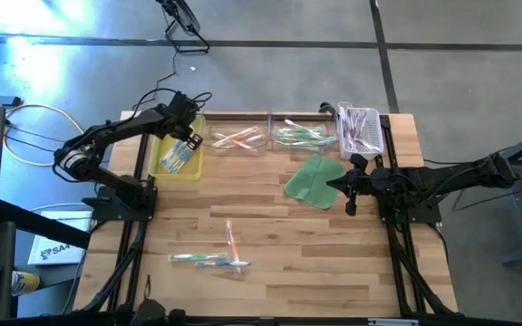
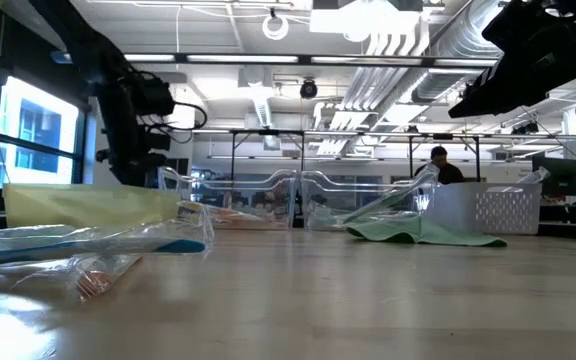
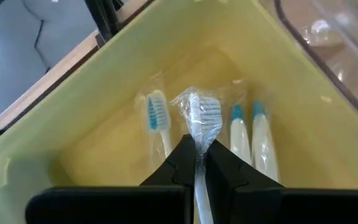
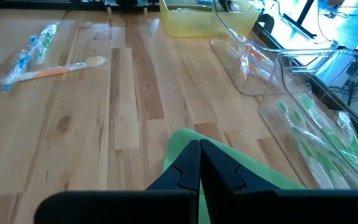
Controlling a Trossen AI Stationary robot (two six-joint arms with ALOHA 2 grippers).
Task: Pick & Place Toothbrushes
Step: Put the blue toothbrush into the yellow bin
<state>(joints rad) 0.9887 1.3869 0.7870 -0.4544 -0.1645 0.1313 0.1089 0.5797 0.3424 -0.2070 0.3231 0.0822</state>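
A: The left gripper (image 3: 199,163) is down inside the yellow bin (image 3: 98,106) at the table's far left, its fingers pinched on a wrapped toothbrush (image 3: 201,118) with a whitish, blue-flecked head in crinkled clear film.

B: How many more in that bin?

A: Three lie on the bottom beside it: one with a blue and white head (image 3: 156,118), and two whitish handles with blue necks (image 3: 251,134) side by side. So four in all, counting the held one.

B: And the right gripper?

A: The right gripper (image 4: 199,163) hangs over the green cloth (image 1: 314,180), fingers pressed together with nothing between them.

B: What else is out there?

A: Two clear trays sit along the far edge. The left tray (image 1: 243,138) holds orange and pink brushes; the right tray (image 1: 304,136) holds green ones. I can't count either lot, the wrappers glare too much. A white basket (image 1: 362,129) stands at the far right corner with more, pinkish or purple as far as I can tell.

B: Anything loose on the wood?

A: A small heap near the front edge (image 1: 212,256): one orange brush and perhaps two blue-green ones, all in glossy sleeves, lying across one another.
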